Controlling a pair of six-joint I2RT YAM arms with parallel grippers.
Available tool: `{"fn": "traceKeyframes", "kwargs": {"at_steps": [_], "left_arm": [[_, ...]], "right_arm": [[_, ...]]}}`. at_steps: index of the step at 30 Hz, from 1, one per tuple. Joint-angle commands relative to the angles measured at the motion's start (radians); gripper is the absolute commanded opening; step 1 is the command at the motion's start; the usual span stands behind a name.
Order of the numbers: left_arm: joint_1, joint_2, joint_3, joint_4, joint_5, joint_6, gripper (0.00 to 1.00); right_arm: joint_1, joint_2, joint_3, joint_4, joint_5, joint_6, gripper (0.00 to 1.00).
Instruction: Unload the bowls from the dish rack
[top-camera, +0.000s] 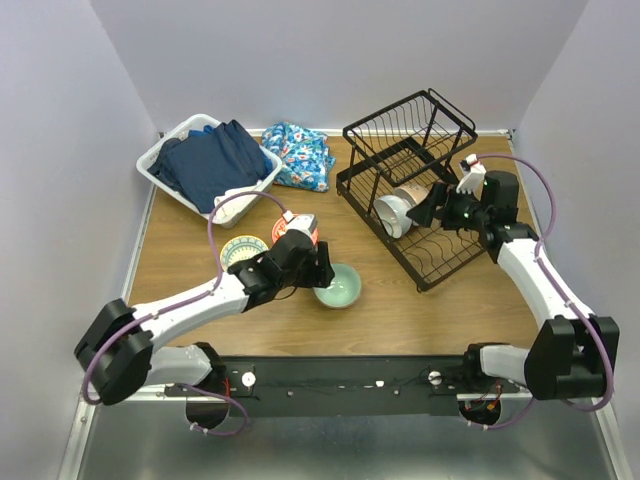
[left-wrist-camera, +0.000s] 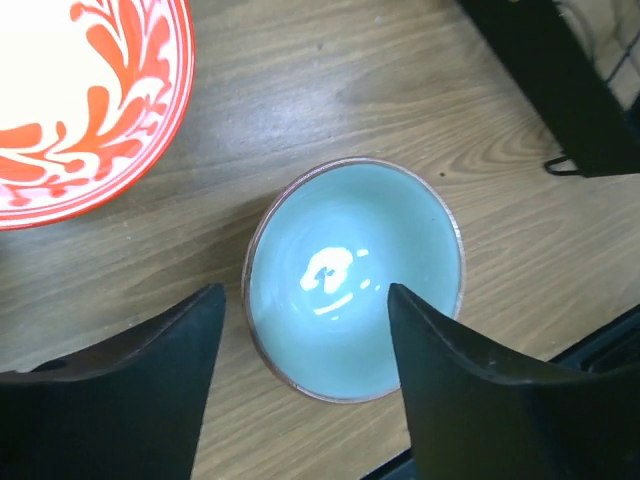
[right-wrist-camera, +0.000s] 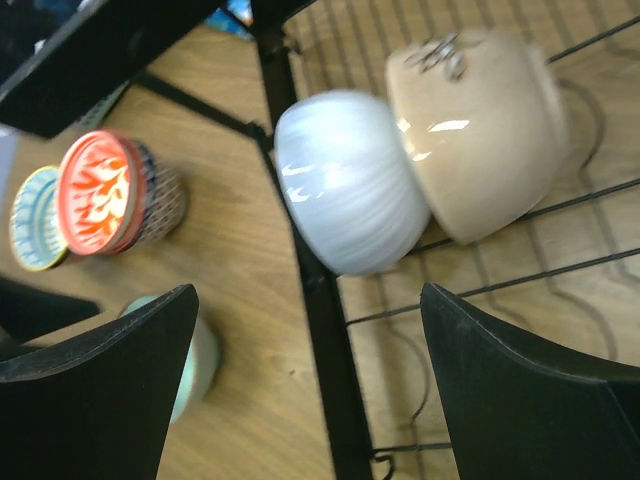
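Observation:
A mint green bowl (top-camera: 339, 287) stands upright on the table. My left gripper (top-camera: 318, 270) is open just over its near rim, which lies between my fingers (left-wrist-camera: 305, 290); the bowl (left-wrist-camera: 355, 275) looks free on the wood. A red-orange floral bowl (top-camera: 296, 228) is stacked on a blue-white patterned bowl (right-wrist-camera: 160, 200), beside a yellow bowl with a teal rim (top-camera: 243, 250). In the black dish rack (top-camera: 440, 250) a white bowl (right-wrist-camera: 350, 180) and a tan bowl (right-wrist-camera: 480, 130) lie on their sides. My right gripper (top-camera: 430, 208) is open and empty just short of them.
A white laundry basket (top-camera: 160, 150) with dark blue clothes stands at the back left, with a blue printed cloth (top-camera: 298, 155) next to it. The rack's upper tier (top-camera: 410, 120) tilts up at the back. Walls close in the table on three sides.

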Motion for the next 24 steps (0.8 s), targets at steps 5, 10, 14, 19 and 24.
{"fn": "traceKeyframes", "kwargs": {"at_steps": [5,10,14,19,24], "left_arm": [[0.004,-0.287,-0.005,-0.106,-0.143,0.065,0.94],[0.01,-0.483,-0.056,-0.158,-0.273,0.137,0.99],[0.016,-0.611,-0.086,-0.212,-0.362,0.197,0.99],[0.018,-0.764,-0.132,-0.275,-0.465,0.258,0.99],[0.019,-0.858,-0.185,-0.258,-0.534,0.277,0.99]], "right_arm": [[-0.009,0.092,0.085,0.076,0.199,-0.142,1.0],[-0.026,0.196,0.097,0.149,0.16,-0.241,1.0],[-0.066,0.289,0.138,0.172,-0.004,-0.308,1.0],[-0.081,0.382,0.197,0.204,-0.155,-0.339,1.0],[-0.095,0.463,0.241,0.225,-0.206,-0.353,1.0]]}}
